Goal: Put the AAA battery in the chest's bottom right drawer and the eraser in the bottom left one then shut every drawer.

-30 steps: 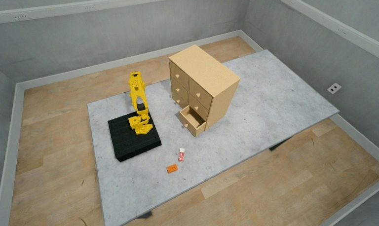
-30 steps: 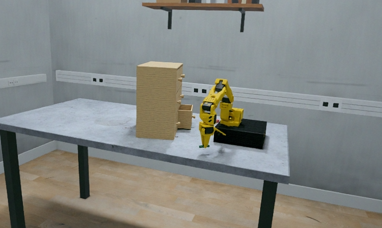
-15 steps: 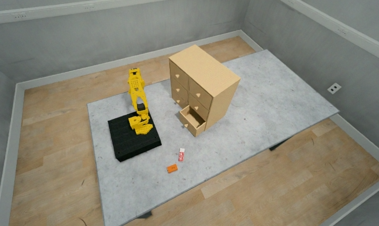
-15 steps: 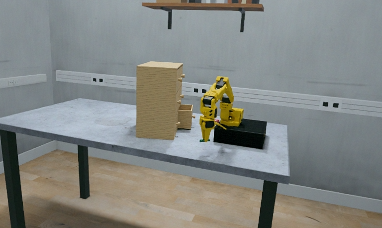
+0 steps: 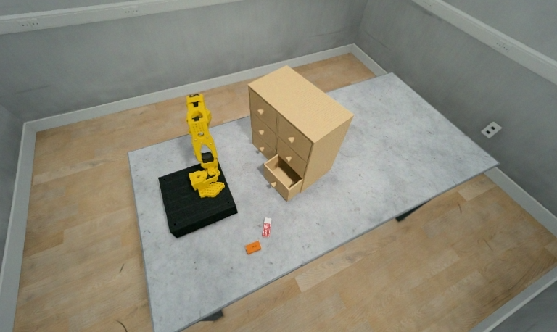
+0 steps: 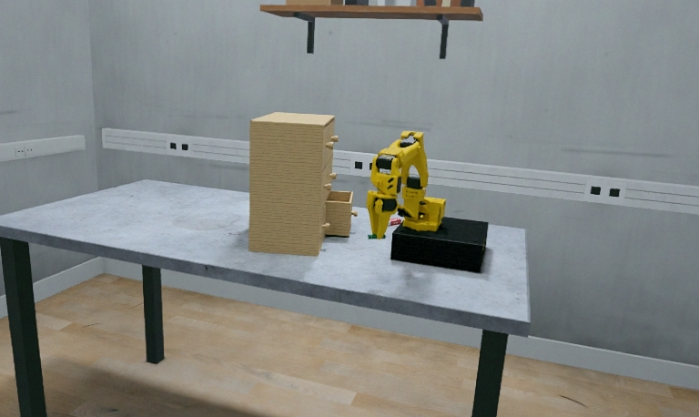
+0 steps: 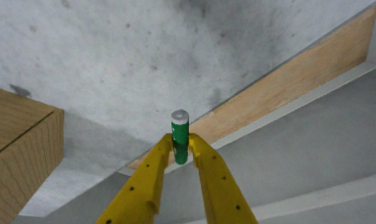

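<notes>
Top view. We list a grey table [image 5: 369, 156] carrying a tan chest [image 5: 297, 123] of six drawers, two columns by three rows. One bottom drawer [image 5: 283, 177] stands pulled out, its inside bare as far as we see; the other five fronts sit flush. Left of the chest we note the yellow arm [image 5: 201, 148] on a black base [image 5: 195, 199], folded upward; its claw is hidden from here. Nearer the camera lie a white-and-red eraser [image 5: 266, 227] and, just beside it but apart, an orange block [image 5: 252, 246], both flat on the table, well apart from the chest.

Exterior view. We see the chest [image 6: 288, 183] from its side, knobs facing right, with the open drawer [image 6: 339, 212] projecting at the bottom. The arm [image 6: 401, 180] bends over from its base [image 6: 440, 243], and the gripper [image 6: 377, 232] points down between base and chest, a green tip showing at its end well above the table [image 6: 154, 222]. A shelf [image 6: 370, 12] hangs on the far wall.

Wrist view. We record the gripper [image 7: 181, 148] clamped on the battery [image 7: 179, 136], green with a silver cap, standing lengthwise beyond the fingertips. A corner of the chest [image 7: 26, 151] shows at left; the table edge and wood floor lie past the battery.
</notes>
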Robot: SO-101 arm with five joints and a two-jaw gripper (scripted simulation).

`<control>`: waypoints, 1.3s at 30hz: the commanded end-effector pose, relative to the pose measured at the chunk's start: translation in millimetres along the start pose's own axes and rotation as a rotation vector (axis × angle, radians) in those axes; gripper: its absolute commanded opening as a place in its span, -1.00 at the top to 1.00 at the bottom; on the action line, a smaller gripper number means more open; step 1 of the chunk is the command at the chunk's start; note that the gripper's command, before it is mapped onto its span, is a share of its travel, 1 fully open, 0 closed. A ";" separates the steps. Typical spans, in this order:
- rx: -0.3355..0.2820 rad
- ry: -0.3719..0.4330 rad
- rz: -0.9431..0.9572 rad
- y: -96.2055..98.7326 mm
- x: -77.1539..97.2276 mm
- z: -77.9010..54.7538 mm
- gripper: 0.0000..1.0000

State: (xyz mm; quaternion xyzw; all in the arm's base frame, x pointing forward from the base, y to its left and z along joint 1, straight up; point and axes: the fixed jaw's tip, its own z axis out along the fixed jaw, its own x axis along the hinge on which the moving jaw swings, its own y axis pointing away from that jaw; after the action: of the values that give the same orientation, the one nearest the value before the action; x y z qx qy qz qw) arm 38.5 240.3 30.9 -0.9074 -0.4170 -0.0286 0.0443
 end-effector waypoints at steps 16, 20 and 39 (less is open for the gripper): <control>0.106 0.224 -0.320 11.9 -22.1 -69.5 1.00; 0.120 0.278 -0.394 16.5 -29.5 -80.0 1.00; 0.137 0.402 -0.553 27.1 -46.5 -95.6 1.00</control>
State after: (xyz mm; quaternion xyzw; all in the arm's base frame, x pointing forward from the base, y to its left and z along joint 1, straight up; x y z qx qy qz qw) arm 29.1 180.6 123.1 -0.7343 -0.6248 -0.1945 0.1807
